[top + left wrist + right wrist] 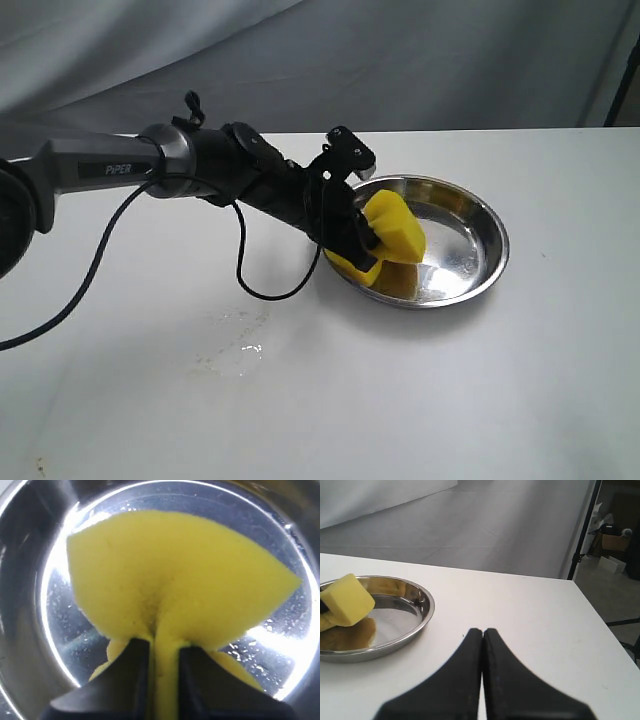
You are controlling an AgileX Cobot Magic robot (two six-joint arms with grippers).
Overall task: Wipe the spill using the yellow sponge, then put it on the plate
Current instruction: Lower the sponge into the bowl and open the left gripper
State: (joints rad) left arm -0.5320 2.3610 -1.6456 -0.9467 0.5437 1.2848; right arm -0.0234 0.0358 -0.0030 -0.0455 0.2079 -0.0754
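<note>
The white table (520,380) is filling most of the exterior view, with a grey cloth backdrop (300,60) hanging behind it. The left arm (110,168) is reaching in from the left edge, its base cut off by the frame, and a black cable (240,270) is looping down from it toward the tabletop.

The plate (497,262) is sitting on the table right of centre. The arm's wrist is covering its far-left rim. In the right wrist view the plate (422,617) is running off the picture's edge.

The yellow sponge (393,232) is hanging low over the left part of the plate, and the left gripper (362,243) is pinching it. In the left wrist view the two black fingers (131,680) are squeezing the yellow sponge (170,580) into a narrow waist, so the foam is flaring out wide beyond them and hiding much of the plate's shiny base (55,625). The sponge's underside is hidden, and yellow reflections in the steel are blurring its lower edge, so whether it is touching the plate cannot be told. The right wrist view is cropping the sponge (347,600) at one end.

The right gripper (483,635) is hovering over bare table beside the plate, its jaws pressed together with nothing between them; the exterior view is not showing it.

The spill (238,348) is showing only as a faint, glassy wet smear with a few brownish specks, near the table's middle and a short way front-left of the plate; its outline is hard to make out.
</note>
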